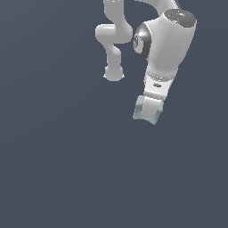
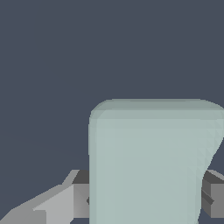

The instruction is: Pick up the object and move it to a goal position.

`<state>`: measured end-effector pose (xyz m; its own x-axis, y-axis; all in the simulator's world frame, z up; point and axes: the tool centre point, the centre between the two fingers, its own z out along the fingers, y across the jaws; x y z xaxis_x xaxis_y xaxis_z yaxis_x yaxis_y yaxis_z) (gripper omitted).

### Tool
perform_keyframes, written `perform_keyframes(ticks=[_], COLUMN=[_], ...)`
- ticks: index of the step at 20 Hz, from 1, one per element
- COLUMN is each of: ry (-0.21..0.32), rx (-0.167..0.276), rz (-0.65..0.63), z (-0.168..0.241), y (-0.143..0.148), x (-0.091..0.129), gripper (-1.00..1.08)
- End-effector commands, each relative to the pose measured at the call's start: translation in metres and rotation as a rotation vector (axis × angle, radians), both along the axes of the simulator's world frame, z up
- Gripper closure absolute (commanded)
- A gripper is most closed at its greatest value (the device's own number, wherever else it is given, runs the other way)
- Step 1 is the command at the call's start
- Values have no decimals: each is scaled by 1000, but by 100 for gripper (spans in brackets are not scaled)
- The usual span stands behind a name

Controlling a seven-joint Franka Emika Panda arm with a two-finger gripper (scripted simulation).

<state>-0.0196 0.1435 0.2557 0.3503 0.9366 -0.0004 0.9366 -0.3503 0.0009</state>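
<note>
You had the object [image 1: 147, 111], a pale mint-green block, sitting between the 2 fingers of the gripper [image 1: 148, 116], which was clamped on its flat side and the inward-curving side opposite; in the wrist view the block [image 2: 148, 166] filled the gap with a finger [image 2: 81, 192] pressed against each flank. It looked to you like a small, rigid, light lump with smooth faces that could slip, so the flat side and the narrowed part of the curved edge seemed the right place to hold.
</note>
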Motion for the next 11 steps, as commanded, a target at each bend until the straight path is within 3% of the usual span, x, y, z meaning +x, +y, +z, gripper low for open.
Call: perform_keyframes(ticks=[1, 11], ry=[1, 1], rx=[0, 1], rz=[-1, -2], z=[17, 43], y=[11, 29], x=[-2, -3], gripper=[108, 108])
